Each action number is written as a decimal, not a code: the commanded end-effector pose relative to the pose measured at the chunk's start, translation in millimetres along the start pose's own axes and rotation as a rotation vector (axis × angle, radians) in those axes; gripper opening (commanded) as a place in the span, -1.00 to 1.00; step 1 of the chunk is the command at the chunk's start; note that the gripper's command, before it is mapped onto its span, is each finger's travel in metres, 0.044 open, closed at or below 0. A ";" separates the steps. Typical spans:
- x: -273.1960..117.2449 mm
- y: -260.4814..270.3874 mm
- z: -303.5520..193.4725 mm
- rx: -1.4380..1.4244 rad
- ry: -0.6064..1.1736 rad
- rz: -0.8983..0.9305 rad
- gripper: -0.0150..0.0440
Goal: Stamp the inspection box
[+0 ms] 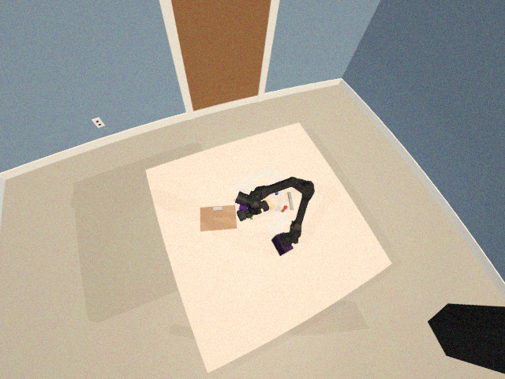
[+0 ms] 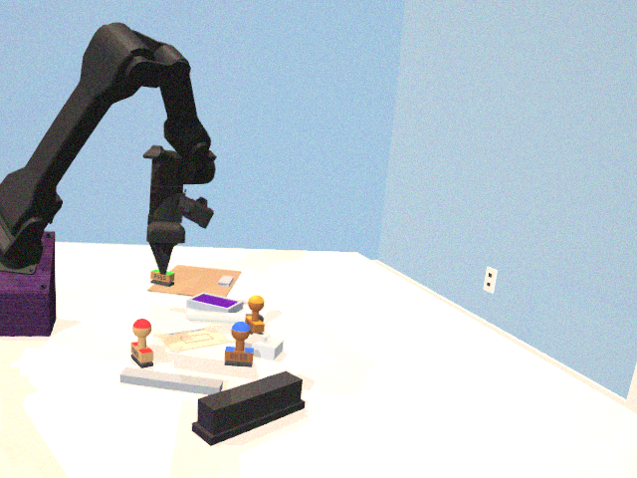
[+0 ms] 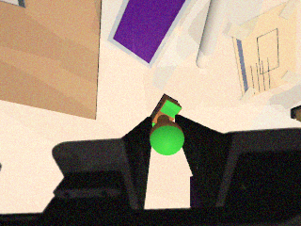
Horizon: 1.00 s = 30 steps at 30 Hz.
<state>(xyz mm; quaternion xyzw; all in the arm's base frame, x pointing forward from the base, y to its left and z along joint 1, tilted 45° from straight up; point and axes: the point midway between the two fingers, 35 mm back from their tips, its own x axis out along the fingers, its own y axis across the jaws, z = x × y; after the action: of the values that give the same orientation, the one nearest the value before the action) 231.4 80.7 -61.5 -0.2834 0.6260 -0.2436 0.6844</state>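
Note:
My gripper (image 2: 162, 271) (image 3: 163, 120) is shut on the PASS stamp (image 2: 162, 278) (image 3: 166, 139), which has a green ball top and a wooden block with green on it. It holds the stamp upright, a little above the table, in front of the wooden board. The ink pad (image 2: 215, 301) (image 3: 150, 28), purple in a pale tray, lies open to the right of the stamp in the exterior view. The cream card (image 2: 169, 341) (image 3: 246, 35) lies in front of the pad, with the outlined inspection box (image 3: 259, 56) on it. The stamp's underside is hidden.
A red-topped stamp (image 2: 141, 352), a blue-topped stamp (image 2: 239, 356) and an orange-topped stamp (image 2: 255, 303) stand around the card. A pale tube (image 3: 209, 33) lies between pad and card. A grey bar (image 2: 171, 380), black block (image 2: 250, 403), white block (image 2: 267, 348) and wooden board (image 1: 218, 220) also lie there.

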 end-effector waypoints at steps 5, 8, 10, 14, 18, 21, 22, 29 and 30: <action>-4.4 0.2 -0.6 0.005 0.004 0.003 -0.49; -5.9 0.1 -0.8 0.005 0.004 0.003 -0.49; -6.9 0.0 -0.8 0.005 0.004 0.003 -0.49; -8.9 -0.1 -1.0 0.005 0.004 0.002 -0.49; -10.8 -0.2 -1.2 0.005 0.004 0.002 -0.49; -12.3 -0.3 -1.3 0.005 0.004 0.002 -0.49; -12.8 -0.3 -1.3 0.005 0.004 0.002 -0.49; -16.3 -0.6 -1.7 0.005 0.004 0.001 -0.49; -16.8 -0.6 -1.7 0.005 0.004 0.001 -0.49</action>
<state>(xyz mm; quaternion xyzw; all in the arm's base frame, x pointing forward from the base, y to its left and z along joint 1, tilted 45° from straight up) 228.8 90.1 -50.4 -0.2837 0.6261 -0.2441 0.6841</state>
